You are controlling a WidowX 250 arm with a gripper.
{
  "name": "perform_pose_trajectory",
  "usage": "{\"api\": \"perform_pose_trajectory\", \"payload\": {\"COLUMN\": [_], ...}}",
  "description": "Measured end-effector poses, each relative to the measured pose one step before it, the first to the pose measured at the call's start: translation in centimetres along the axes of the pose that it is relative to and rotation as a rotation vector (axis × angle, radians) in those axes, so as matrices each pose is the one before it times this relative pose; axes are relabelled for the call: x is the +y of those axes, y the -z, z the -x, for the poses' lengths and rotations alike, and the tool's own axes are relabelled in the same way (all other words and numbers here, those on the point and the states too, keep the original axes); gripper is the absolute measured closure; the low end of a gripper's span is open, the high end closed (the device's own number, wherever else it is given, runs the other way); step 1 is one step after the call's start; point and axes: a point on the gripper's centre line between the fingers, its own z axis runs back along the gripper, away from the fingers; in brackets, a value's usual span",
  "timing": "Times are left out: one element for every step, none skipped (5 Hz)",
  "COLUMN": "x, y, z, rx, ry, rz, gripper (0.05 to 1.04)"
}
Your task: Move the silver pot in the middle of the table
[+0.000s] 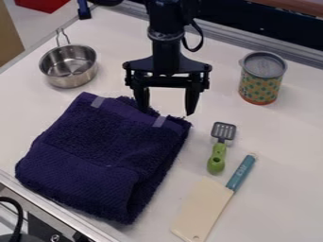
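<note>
In the camera view, the black end effector (168,105) hangs over the counter (287,142) by the far edge of the folded navy towel (104,158), its fingers spread apart with the towel's edge between them. The silver pot (69,66) sits upright near the counter's upper-left edge, beyond the towel, its wire handle (62,37) pointing away.

Pale floor (30,21), red object (39,4) and tan panel (9,38) at left, metal rail (296,55) behind.
</note>
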Motion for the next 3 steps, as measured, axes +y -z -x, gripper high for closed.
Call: {"api": "perform_pose_trajectory", "payload": {"x": [0.131,1.360,1.776], "y": [0.849,-0.322,-1.017], "z": [0.304,-0.881,-1.817], "rx": [0.0303,0.0163,-0.0165], "ry": [0.0006,-0.0489,-0.0445], "rz": [-0.0148,-0.0038,0.0171], "gripper": [0.084,0.084,0.084]}}
